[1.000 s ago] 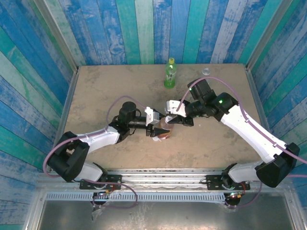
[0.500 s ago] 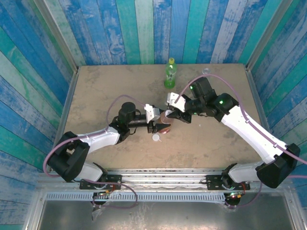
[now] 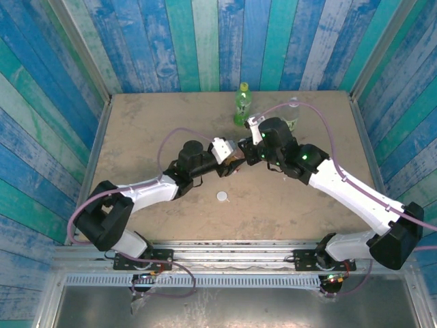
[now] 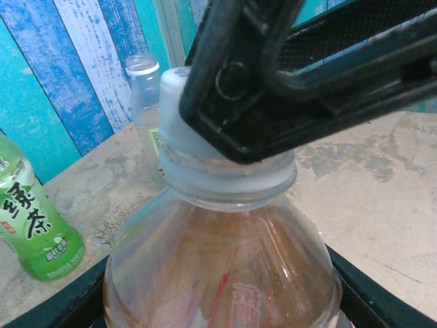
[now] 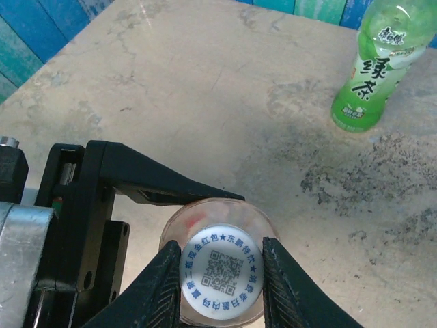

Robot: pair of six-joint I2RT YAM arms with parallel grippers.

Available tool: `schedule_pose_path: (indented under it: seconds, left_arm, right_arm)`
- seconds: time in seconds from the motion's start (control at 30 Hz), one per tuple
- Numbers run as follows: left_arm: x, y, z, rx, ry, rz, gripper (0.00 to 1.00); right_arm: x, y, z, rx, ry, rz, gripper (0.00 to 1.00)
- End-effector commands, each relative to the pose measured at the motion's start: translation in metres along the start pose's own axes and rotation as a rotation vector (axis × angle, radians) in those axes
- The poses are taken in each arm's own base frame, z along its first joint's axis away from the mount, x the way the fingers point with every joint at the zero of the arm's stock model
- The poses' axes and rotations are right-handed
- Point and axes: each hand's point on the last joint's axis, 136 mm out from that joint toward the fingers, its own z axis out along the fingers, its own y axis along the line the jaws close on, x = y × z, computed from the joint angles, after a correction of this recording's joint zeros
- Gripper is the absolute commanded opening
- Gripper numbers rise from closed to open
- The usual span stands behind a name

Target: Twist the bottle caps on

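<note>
Two sets of fingers are working one bottle. Left fingers point(image 5: 130, 174) are clamping the amber bottle point(image 4: 225, 273) around its body from the side, near the middle of the bench point(image 3: 136, 123). I can't tell whether its base is touching the bench or hanging just above it. Right fingers point(image 5: 164, 287) are pinching the white cap point(image 5: 222, 273) on two opposite sides, coming in from above. The cap is sitting on the bottle's neck, down near the neck ring in the left wrist view, but how far the thread is engaging isn't readable. Key relation: the bottle's long axis is running roughly upright, straight through the cap and along the right wrist's line of sight. So I'm judging the coming move as a pure twist about that axis, with the left side only resisting rotation. Any tilt between cap and neck is risking a cross-thread. A loose cap point(image 3: 222, 196) is lying on the bench nearer the arm bases, well apart from both sets of fingers. The green bottle point(image 3: 242, 106) is standing at the back, looking capped already. The clear bottle point(image 4: 141, 89) is standing near it, behind the right arm.
</note>
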Motion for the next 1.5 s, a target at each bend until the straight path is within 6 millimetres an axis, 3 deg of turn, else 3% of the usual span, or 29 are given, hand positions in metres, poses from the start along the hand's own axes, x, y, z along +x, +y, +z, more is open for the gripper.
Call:
schedule_pose_path:
  seconds: [0.0, 0.17, 0.33, 0.37, 0.57, 1.0, 1.47]
  left_arm:
    - [-0.043, 0.019, -0.008, -0.1, -0.123, 0.095, 0.51]
    - [-0.034, 0.007, -0.025, -0.072, -0.079, 0.146, 0.52]
    - [-0.024, 0.002, -0.042, -0.082, -0.025, 0.202, 0.51]
    - [-0.03, 0.002, -0.048, -0.089, -0.032, 0.215, 0.51]
    - [-0.031, -0.003, -0.061, -0.077, 0.006, 0.301, 0.49]
    - [-0.013, -0.011, -0.057, -0.008, 0.081, 0.371, 0.49]
    - [-0.017, -0.015, -0.058, 0.012, 0.07, 0.377, 0.49]
  right_arm:
    - [0.025, 0.005, -0.005, -0.053, 0.103, -0.079, 0.42]
    - [0.022, 0.018, -0.038, -0.172, 0.032, -0.399, 0.56]
    - [0.038, 0.032, -0.065, -0.29, -0.043, -0.756, 0.61]
    - [0.042, 0.035, -0.069, -0.315, -0.057, -0.837, 0.61]
    - [0.032, 0.037, -0.071, -0.338, -0.008, -1.072, 0.62]
    - [0.019, 0.054, -0.047, -0.457, 0.093, -1.131, 0.46]
    - [0.019, 0.054, -0.026, -0.461, 0.154, -1.122, 0.38]
